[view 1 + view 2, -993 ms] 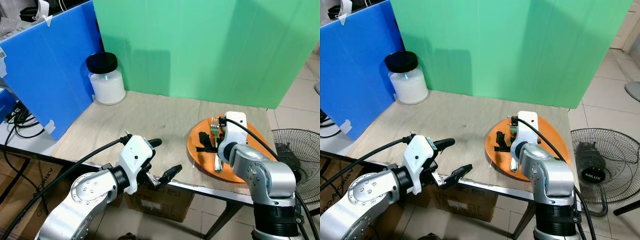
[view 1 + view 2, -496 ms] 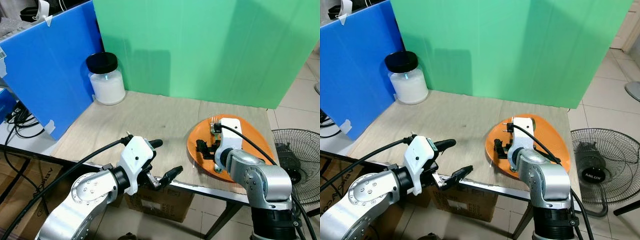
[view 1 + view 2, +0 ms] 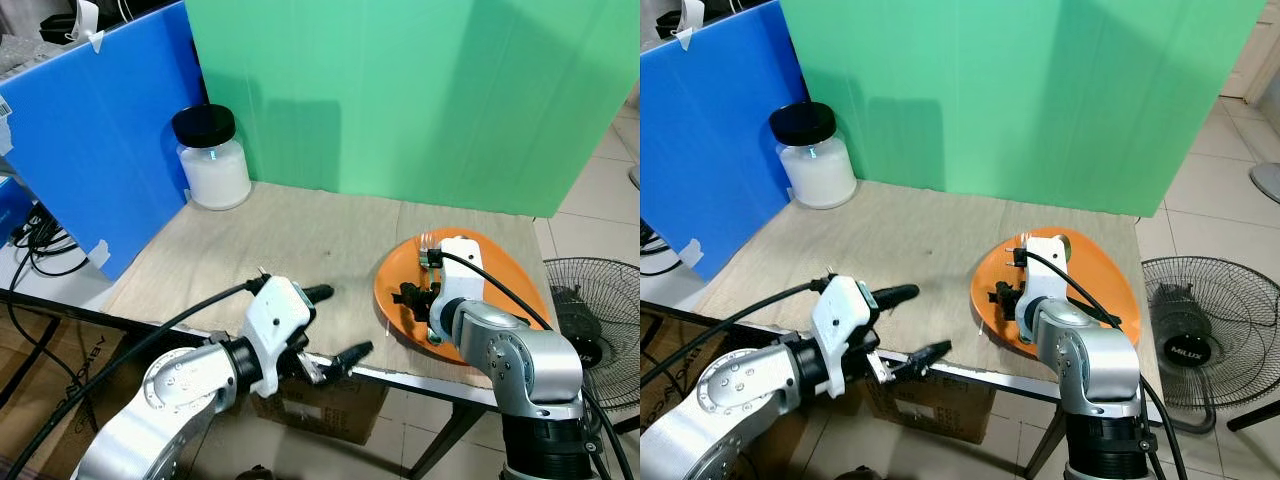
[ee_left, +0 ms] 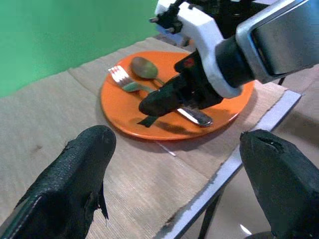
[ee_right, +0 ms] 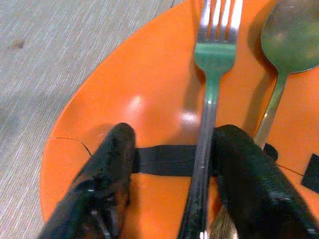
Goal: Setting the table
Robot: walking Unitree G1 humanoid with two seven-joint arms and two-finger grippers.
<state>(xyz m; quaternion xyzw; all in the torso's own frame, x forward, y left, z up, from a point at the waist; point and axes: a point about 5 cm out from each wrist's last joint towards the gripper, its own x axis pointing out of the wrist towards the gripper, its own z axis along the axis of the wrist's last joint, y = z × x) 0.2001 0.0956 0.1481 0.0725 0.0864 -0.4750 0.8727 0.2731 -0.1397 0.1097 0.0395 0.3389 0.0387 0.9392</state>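
Your right gripper sits low over the orange plate, at the right near corner of the table. Its fingers are spread, one on each side of the fork handle, and touch the plate surface without clamping the fork. The fork lies on the plate with the spoon just beside it, both roughly parallel. You can see black tape strips across the plate under the fingers.

Your left gripper hangs at the near table edge, released, holding nothing, well apart from the plate.

A white jar with a black lid stands at the far left of the table, against the blue board
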